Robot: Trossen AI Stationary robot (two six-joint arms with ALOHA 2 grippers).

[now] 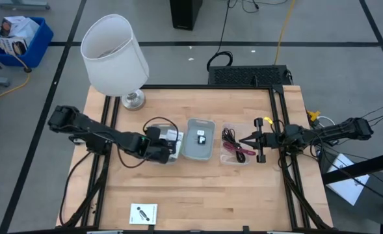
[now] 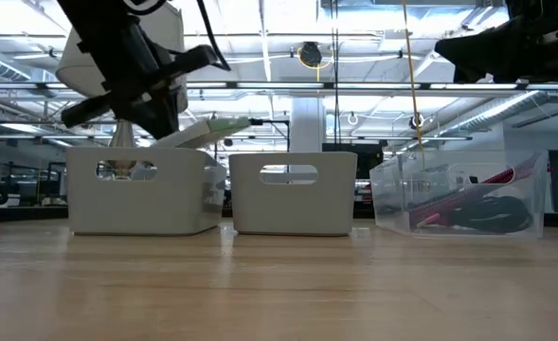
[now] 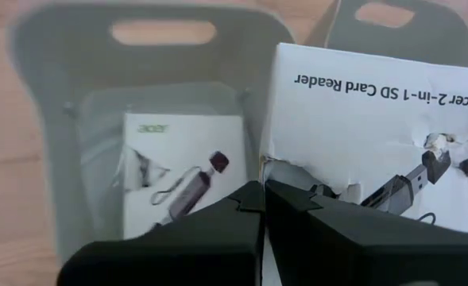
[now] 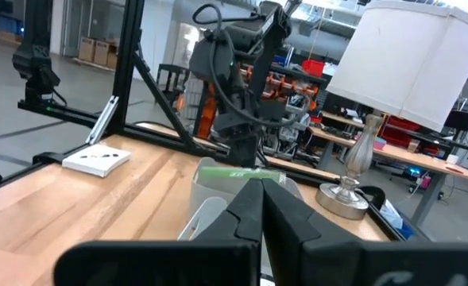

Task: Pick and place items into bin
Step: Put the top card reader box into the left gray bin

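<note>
The left pincer (image 3: 263, 195) is seen clamped on the lower edge of a white square card packet printed "Acer 2-in-1 SD Card Reader" (image 3: 369, 135), and that packet is held tilted over the left grey plastic bin (image 1: 168, 144), not yet let go. Inside that bin another white card packet with a dark reader pictured on it (image 3: 178, 176) is already lying flat. Just beside it stands a second grey plastic bin (image 1: 198, 138), with a small dark-and-white item (image 1: 201, 137) resting on its floor. Further out, a clear plastic bin holding a red-and-black cable bundle (image 1: 235, 145) sits on the pale wooden worktop (image 1: 198, 188), and over its right side the right pincer (image 1: 246, 140) hangs in the air with its fingers pressed together on nothing. Near the front edge of the worktop a third white square packet (image 1: 143, 213) lies alone, well apart from the bins. A big white-shaded lamp on a silver foot (image 1: 115, 55) stands at the far left corner.

The placing step is judged to be in hand: the packet is over the bin, and release is what is called for next. After that, the front packet would remain to be collected.
</note>
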